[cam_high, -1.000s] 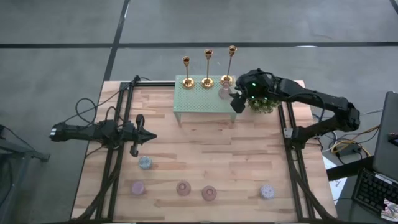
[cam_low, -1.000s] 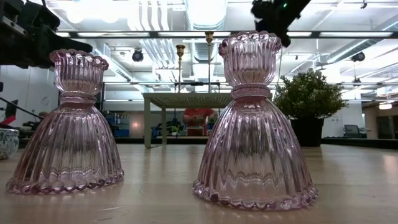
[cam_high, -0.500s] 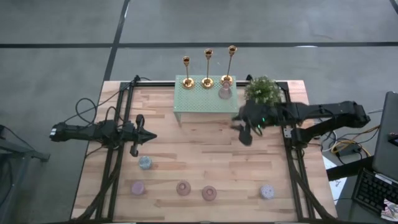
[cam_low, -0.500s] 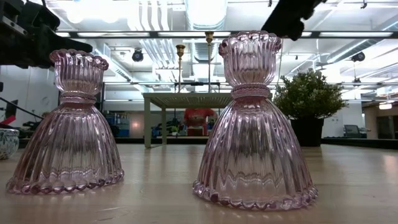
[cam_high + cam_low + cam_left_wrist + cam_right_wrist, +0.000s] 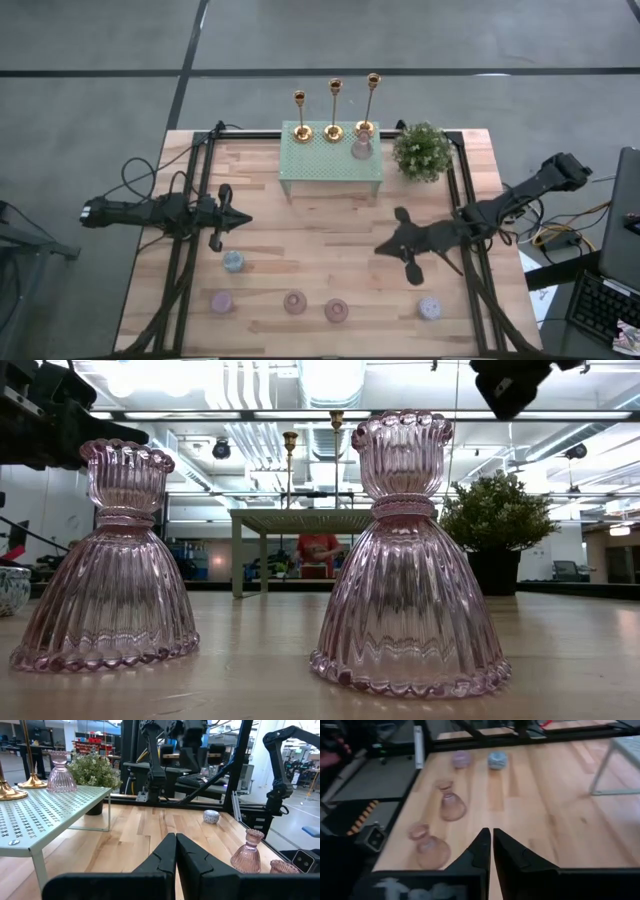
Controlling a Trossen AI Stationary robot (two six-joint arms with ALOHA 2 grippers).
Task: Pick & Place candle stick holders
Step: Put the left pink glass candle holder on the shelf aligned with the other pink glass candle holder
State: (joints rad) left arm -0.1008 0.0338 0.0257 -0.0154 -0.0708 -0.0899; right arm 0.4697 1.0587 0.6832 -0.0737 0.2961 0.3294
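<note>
Three gold candle stick holders [image 5: 299,128] [image 5: 333,128] [image 5: 366,124] stand on their round bases along the far edge of the green perforated stand [image 5: 320,165]. Two of the bases also show in the left wrist view [image 5: 7,791] [image 5: 32,782]. A pink ribbed glass holder [image 5: 360,150] stands on the stand beside the right-hand one. My right gripper [image 5: 384,248] hovers shut and empty over the table's right middle, clear of the stand. My left gripper [image 5: 243,217] waits shut and empty at the left middle.
Pink glass holders [image 5: 219,301] [image 5: 294,302] [image 5: 336,310] [image 5: 430,307] stand along the near edge, with a bluish one [image 5: 233,262] farther in. Two of them fill the low view's foreground [image 5: 110,560] [image 5: 405,560]. A potted plant [image 5: 421,152] stands right of the stand.
My right gripper has drawn back from the stand's right end, beside the pink glass holder, toward the table's near edge. It has swung out over the right middle of the table. The pink holder and the gold candlesticks have stayed where they were.
</note>
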